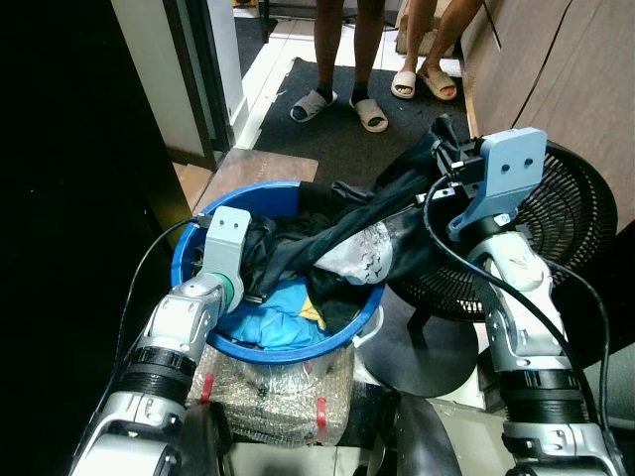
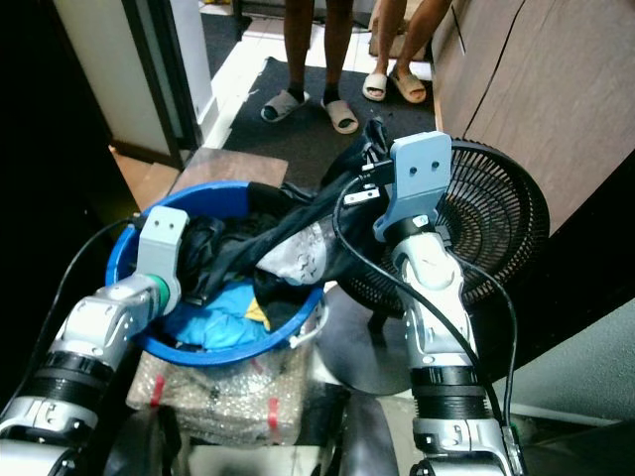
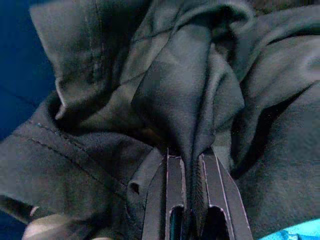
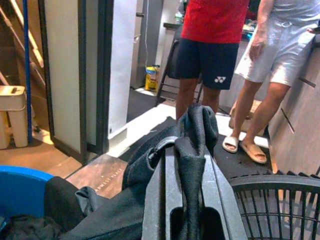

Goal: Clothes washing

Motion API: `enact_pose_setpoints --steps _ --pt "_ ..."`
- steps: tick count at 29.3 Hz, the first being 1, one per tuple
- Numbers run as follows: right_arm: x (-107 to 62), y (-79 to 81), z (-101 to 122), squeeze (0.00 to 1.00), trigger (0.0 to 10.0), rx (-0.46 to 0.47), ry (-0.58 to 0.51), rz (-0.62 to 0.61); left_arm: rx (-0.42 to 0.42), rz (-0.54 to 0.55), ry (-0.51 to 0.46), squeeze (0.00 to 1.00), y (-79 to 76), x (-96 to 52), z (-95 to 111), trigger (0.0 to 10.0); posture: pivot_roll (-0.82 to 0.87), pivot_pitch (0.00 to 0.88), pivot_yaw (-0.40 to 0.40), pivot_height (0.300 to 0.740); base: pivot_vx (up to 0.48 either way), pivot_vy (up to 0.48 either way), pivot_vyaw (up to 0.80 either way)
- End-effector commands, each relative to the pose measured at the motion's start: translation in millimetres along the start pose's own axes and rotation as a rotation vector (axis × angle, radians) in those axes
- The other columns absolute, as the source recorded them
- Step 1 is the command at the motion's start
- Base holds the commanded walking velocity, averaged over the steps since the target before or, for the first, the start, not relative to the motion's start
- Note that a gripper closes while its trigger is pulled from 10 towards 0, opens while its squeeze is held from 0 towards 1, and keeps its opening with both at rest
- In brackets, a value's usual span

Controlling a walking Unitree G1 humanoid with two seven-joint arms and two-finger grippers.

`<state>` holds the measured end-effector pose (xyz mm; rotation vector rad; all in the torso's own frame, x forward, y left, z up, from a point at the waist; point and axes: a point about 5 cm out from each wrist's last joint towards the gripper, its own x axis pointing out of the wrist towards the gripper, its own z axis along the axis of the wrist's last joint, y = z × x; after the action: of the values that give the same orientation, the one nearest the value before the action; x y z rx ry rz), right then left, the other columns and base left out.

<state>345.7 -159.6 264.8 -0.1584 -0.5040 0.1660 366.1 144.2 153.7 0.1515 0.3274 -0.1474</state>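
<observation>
While two people in slippers stand on the far dark mat (image 1: 327, 129) | round blue plastic basin (image 1: 198, 238) sits on a bubble-wrapped bundle (image 1: 278, 397) beside a black floor fan (image 1: 566, 218) | left gripper (image 3: 190, 165) pinches dark grey crumpled garment (image 1: 347, 223) inside basin | right gripper (image 4: 186, 150) clamps its far-right end, lifted over the fan.

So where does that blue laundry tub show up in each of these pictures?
Left eye: blue tub, lower centre, under the dark garment.
Right eye: lower left.
Left wrist: blue wall behind the cloth.
Right wrist: rim at one corner.
Shared landmark: the dark garment.
</observation>
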Motion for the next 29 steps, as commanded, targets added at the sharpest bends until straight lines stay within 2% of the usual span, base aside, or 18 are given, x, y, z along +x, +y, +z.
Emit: enact_pose_setpoints --steps 1,2,3,5,6,7,9,10,12,13,14,15,18,19,21,22,24,29 --pt "-4.1 -3.0 -2 0.00 10.0 0.004 0.010 -0.019 0.037 0.017 -0.075 0.00 1.5 -3.8 1 0.0 0.08 0.190 0.034 0.550 0.000 0.000 0.00" --pt "-5.8 -3.4 -2 0.00 10.0 0.004 0.010 -0.025 0.068 0.029 -0.182 0.00 1.5 -8.4 12 0.0 0.08 0.190 0.034 0.550 0.000 0.000 0.00" --pt "-9.3 -3.9 -2 0.00 10.0 0.005 0.007 -0.042 0.093 0.056 -0.317 0.00 1.7 -17.4 28 10.0 0.08 0.183 0.032 0.550 0.000 0.000 0.00" --pt "-9.3 -3.9 -2 0.00 10.0 0.005 0.007 -0.042 0.093 0.056 -0.317 0.00 1.7 -17.4 28 10.0 0.08 0.183 0.032 0.550 0.000 0.000 0.00" --pt "-13.7 -3.7 -2 0.00 10.0 0.005 0.000 -0.059 0.147 0.084 -0.446 0.00 1.1 -28.9 45 10.0 0.08 0.176 0.032 0.550 0.000 0.000 0.00" --pt "-17.7 -3.0 0 0.00 10.0 0.001 -0.008 -0.072 0.166 0.101 -0.534 0.00 0.3 -39.6 58 10.0 0.08 0.170 0.031 0.550 0.000 0.000 0.00" --pt "-17.7 -3.0 0 0.00 10.0 0.001 -0.008 -0.072 0.166 0.101 -0.534 0.00 0.3 -39.6 58 10.0 0.08 0.170 0.031 0.550 0.000 0.000 0.00" --pt "-21.3 -2.5 1 0.00 10.0 -0.001 -0.015 -0.083 0.198 0.126 -0.626 0.00 0.6 -51.3 73 10.0 0.08 0.162 0.031 0.550 0.000 0.000 0.00" --pt "-21.3 -2.5 1 0.00 10.0 -0.001 -0.015 -0.083 0.198 0.126 -0.626 0.00 0.6 -51.3 73 10.0 0.08 0.162 0.031 0.550 0.000 0.000 0.00" --pt "-23.5 -2.5 2 0.00 10.0 -0.002 -0.020 -0.090 0.209 0.153 -0.698 0.00 2.8 -61.4 90 10.0 0.08 0.154 0.030 0.550 0.000 0.000 0.00" --pt "-23.5 -2.5 2 0.00 10.0 -0.002 -0.020 -0.090 0.209 0.153 -0.698 0.00 2.8 -61.4 90 10.0 0.08 0.154 0.030 0.550 0.000 0.000 0.00" --pt "-24.6 -3.6 3 0.00 10.0 -0.004 -0.027 -0.099 0.200 0.166 -0.761 0.00 5.6 -71.2 106 10.0 0.08 0.139 0.029 0.550 0.000 0.000 0.00" --pt "-24.6 -3.6 3 0.00 10.0 -0.004 -0.027 -0.099 0.200 0.166 -0.761 0.00 5.6 -71.2 106 10.0 0.08 0.139 0.029 0.550 0.000 0.000 0.00" --pt "-31.3 -2.5 4 0.00 10.0 0.013 -0.031 -0.115 0.138 0.121 -0.765 0.00 1.6 -81.8 110 10.0 0.08 0.112 0.026 0.550 0.000 0.000 0.00" --pt "-31.3 -2.5 4 0.00 10.0 0.013 -0.031 -0.115 0.138 0.121 -0.765 0.00 1.6 -81.8 110 10.0 0.08 0.112 0.026 0.550 0.000 0.000 0.00" --pt "-36.4 -0.6 4 0.00 10.0 0.026 -0.030 -0.121 0.095 0.090 -0.747 0.00 -2.5 -84.7 105 10.0 0.08 0.107 0.026 0.550 0.000 0.000 0.00" --pt "-41.0 2.0 4 0.00 10.0 0.052 -0.028 -0.128 0.075 0.076 -0.742 0.00 -6.2 -87.0 100 10.0 0.08 0.099 0.025 0.550 0.000 0.000 0.00" --pt "-45.2 6.1 4 0.00 10.0 0.106 -0.028 -0.135 0.071 0.072 -0.761 0.00 -9.0 -87.8 98 10.0 0.08 0.087 0.025 0.550 0.000 0.000 0.00"
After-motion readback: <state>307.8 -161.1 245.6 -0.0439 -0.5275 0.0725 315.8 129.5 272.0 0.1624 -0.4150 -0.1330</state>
